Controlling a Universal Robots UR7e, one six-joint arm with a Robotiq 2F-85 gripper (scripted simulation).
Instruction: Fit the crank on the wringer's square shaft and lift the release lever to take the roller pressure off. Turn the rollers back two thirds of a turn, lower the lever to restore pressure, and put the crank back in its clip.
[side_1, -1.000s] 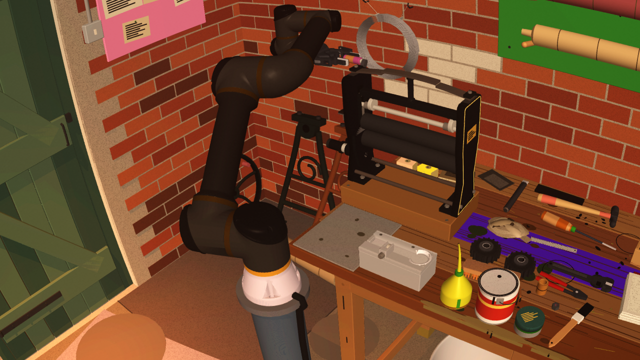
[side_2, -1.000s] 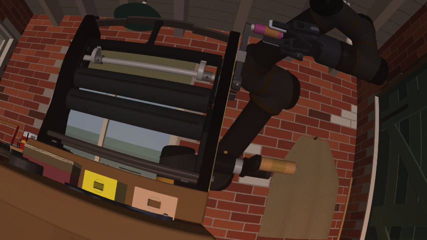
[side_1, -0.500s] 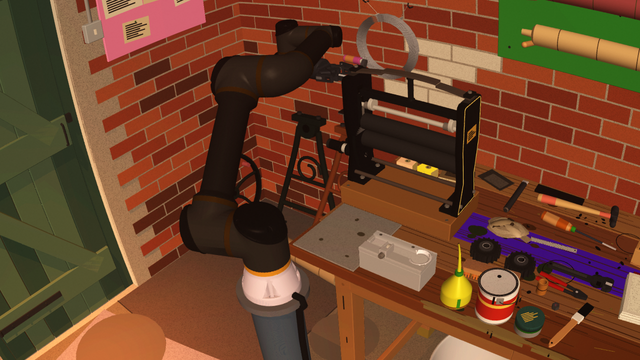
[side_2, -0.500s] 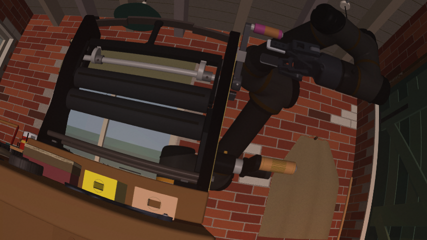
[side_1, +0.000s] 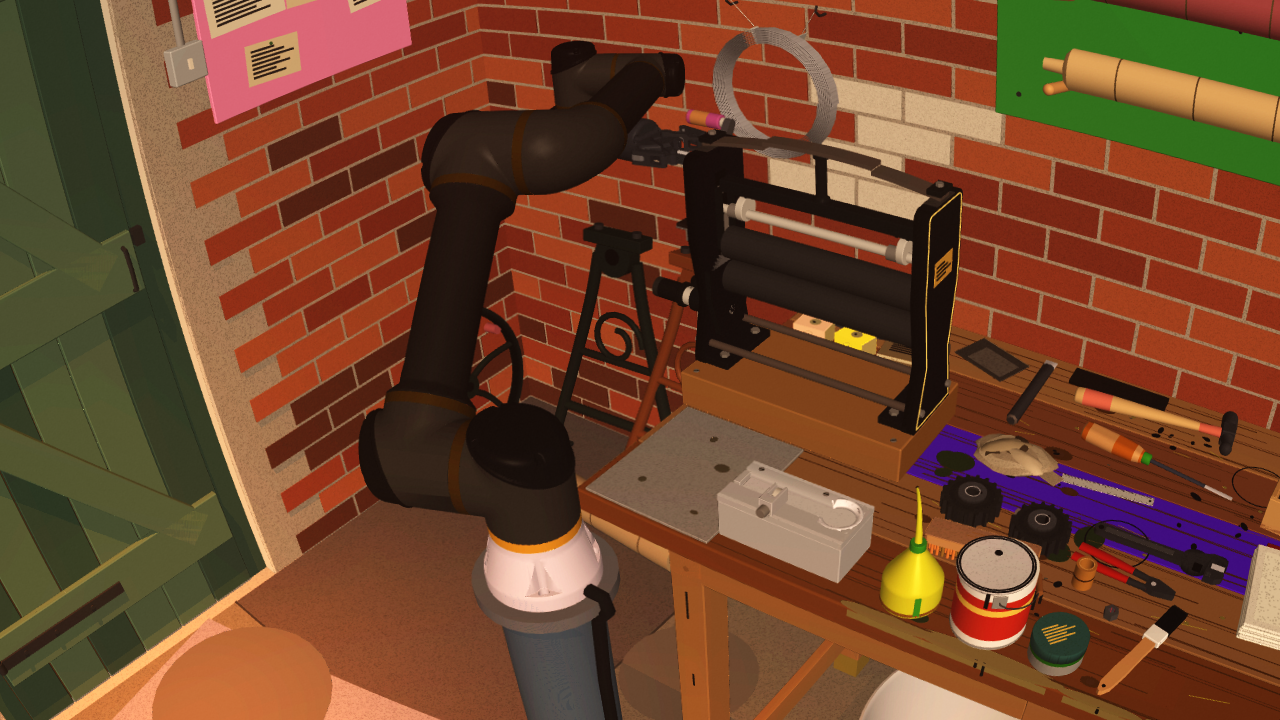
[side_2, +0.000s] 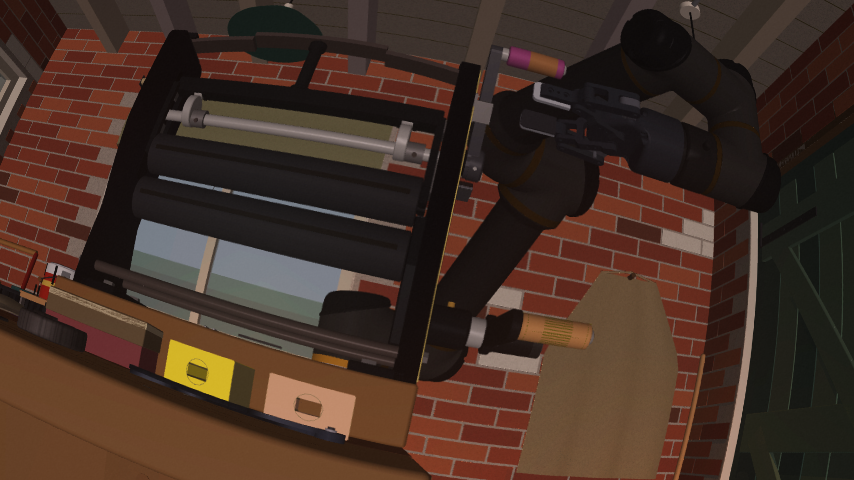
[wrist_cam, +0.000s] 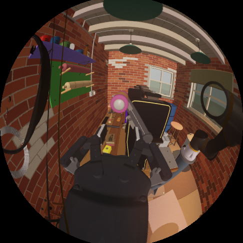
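Note:
The black wringer (side_1: 819, 295) stands on a wooden block at the bench's left end, with two dark rollers (side_2: 280, 197) between its side plates. The release lever (side_2: 481, 119) rises along the frame's outer side, and its pink and tan knob (side_2: 533, 61) (side_1: 709, 120) (wrist_cam: 119, 103) sticks out at the top. My gripper (side_2: 540, 110) (wrist_cam: 120, 133) (side_1: 667, 143) is open and empty, just below that knob and beside the lever arm. The crank's tan handle (side_2: 552, 332) pokes out low on the same side, next to the lower shaft end (side_1: 673, 293).
A brick wall with a hanging coil of band (side_1: 777, 90) stands behind the wringer. A black iron stand (side_1: 616, 322) sits in the corner. On the bench lie a grey block (side_1: 792, 519), a yellow oil can (side_1: 911, 578), a tin (side_1: 994, 591), gears and hand tools.

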